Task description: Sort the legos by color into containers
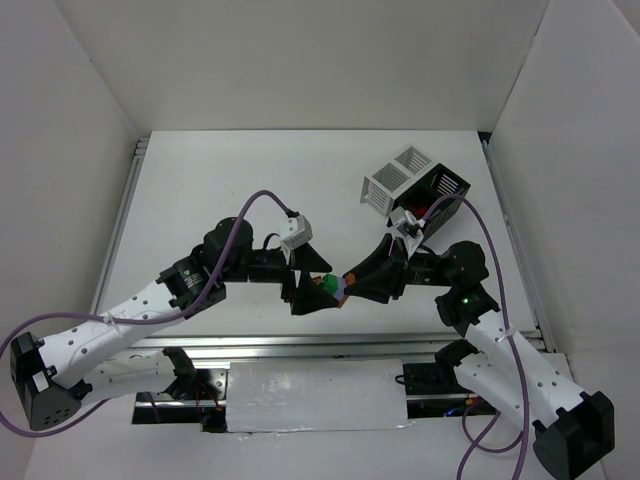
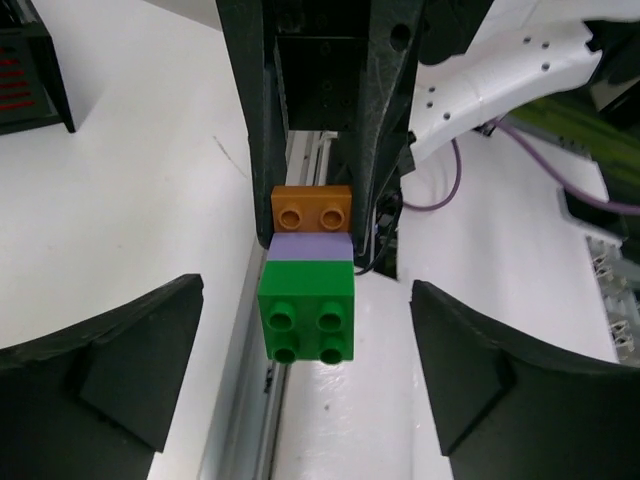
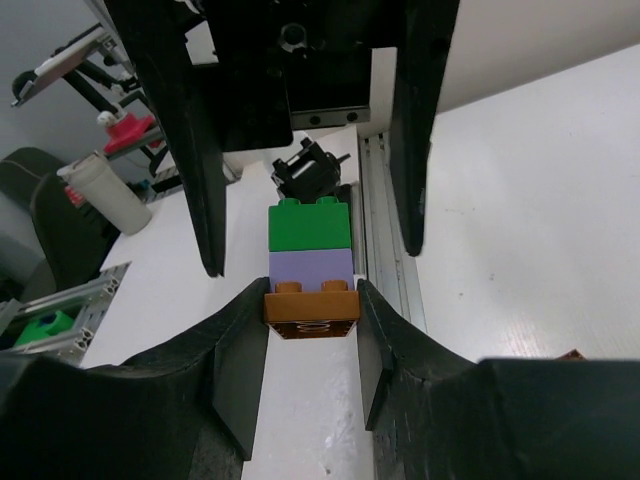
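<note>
A lego stack (image 1: 331, 286) of a green, a purple and an orange-brown brick hangs in the air between my two grippers, above the table's front middle. My right gripper (image 3: 311, 335) is shut on the orange-brown brick (image 3: 311, 312), with the purple brick (image 3: 311, 265) and the green brick (image 3: 310, 225) sticking out beyond it. My left gripper (image 2: 305, 385) is open. Its fingers (image 2: 100, 370) stand on either side of the green brick (image 2: 307, 310) with wide gaps, not touching it. In the top view the left gripper (image 1: 310, 290) faces the right gripper (image 1: 350, 283).
A white slatted box (image 1: 397, 178) and a black box (image 1: 440, 195) with red pieces inside stand at the back right. The black box also shows in the left wrist view (image 2: 30, 70). A brown piece (image 3: 572, 354) peeks out at the right wrist view's lower edge. The metal rail (image 1: 300, 345) runs along the front edge.
</note>
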You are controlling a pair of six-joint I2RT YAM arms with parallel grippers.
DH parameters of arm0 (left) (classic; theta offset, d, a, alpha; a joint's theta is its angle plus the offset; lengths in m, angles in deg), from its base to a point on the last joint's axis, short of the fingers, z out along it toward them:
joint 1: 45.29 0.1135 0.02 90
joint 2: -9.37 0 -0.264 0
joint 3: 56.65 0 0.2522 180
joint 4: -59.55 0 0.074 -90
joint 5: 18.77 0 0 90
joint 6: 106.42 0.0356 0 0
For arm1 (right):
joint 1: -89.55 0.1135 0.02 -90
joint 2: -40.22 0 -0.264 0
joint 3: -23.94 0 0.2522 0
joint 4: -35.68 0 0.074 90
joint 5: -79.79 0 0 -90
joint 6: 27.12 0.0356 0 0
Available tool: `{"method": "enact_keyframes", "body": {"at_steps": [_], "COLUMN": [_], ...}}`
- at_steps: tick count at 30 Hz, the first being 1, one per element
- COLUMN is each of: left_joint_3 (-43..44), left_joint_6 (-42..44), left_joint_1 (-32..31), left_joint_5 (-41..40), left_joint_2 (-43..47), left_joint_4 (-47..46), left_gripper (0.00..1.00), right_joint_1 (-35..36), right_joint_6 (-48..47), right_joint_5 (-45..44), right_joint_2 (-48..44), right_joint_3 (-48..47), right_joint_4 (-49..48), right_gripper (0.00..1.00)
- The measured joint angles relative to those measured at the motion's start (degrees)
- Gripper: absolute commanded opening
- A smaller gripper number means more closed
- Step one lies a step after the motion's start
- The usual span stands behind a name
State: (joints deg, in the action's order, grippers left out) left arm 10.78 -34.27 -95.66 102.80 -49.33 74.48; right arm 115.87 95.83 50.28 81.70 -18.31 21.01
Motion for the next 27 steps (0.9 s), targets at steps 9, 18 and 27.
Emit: {"method": "enact_keyframes", "body": {"at_steps": [9, 18, 27], "left_joint_3": [0.1, 0.3, 0.5], "left_joint_6": [-0.6, -1.7, -1.9], "left_joint_1": [0.0, -0.1, -0.1], "left_joint_5": [1.9, 3.3, 3.5], "left_joint_2": [-3.9, -4.7, -5.0], "left_joint_4": [-1.7, -3.2, -3.3], "left_gripper": [0.98, 0.16, 0.00], "right_joint_1": [0.0, -0.3, -0.3], "right_joint_6": [1.1, 0.6, 0.7], "right_joint_5": [-0.3, -0.7, -0.5], "right_joint_2": [-0.1, 0.0, -0.1], "right_joint_3": [0.0, 0.0, 0.0], "right_joint_4": [-0.8, -0.3, -0.8], "right_gripper": [0.00, 0.00, 0.47]}}
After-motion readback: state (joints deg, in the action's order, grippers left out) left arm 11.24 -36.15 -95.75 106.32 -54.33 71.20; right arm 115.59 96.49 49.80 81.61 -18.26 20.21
